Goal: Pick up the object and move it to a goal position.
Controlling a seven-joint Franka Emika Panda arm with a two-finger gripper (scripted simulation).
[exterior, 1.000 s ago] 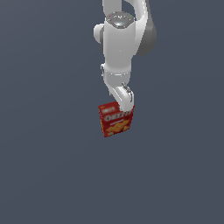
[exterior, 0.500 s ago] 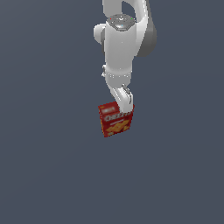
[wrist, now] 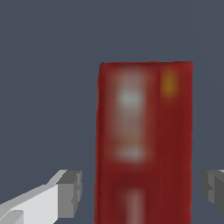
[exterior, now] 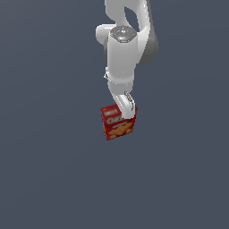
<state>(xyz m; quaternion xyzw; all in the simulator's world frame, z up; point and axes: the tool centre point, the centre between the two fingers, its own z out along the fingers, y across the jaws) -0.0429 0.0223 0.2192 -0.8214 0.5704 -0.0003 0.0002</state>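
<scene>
Under the end effector (exterior: pixel 125 112), upright cracker box (exterior: pixel 117 125).

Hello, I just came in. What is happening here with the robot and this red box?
A white robot arm has its gripper down over the top of a small red cracker box. In the wrist view the box sits between the two fingers, with a gap visible on each side, so the gripper is open and nothing is grasped yet. The box stands upright on the plain grey surface.
</scene>
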